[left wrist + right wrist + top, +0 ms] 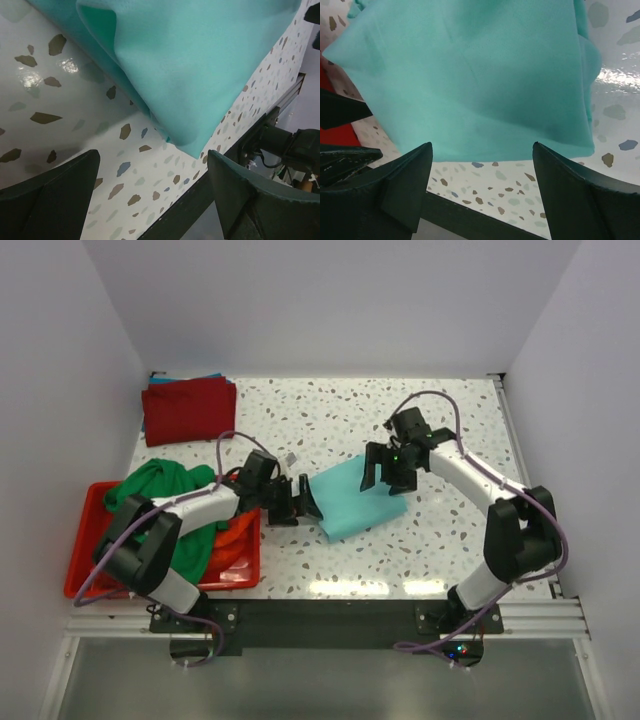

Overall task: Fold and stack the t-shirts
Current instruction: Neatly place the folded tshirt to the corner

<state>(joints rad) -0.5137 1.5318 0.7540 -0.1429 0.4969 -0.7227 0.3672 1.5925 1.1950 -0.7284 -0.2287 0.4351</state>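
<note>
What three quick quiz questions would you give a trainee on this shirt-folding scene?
1. True or false: the left gripper and right gripper both grip the teal shirt.
2. Where is the green shirt? A in the bin; B on the teal shirt; C in the right gripper.
3. Fill in: the dark red shirt lies on a ___ shirt.
Key: 1 false, both are open beside it. 2 A. 3 blue shirt.

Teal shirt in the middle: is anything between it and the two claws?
Nothing visible. The left gripper and right gripper stand open at opposite edges of the teal t-shirt, with only bare table before it.
</note>
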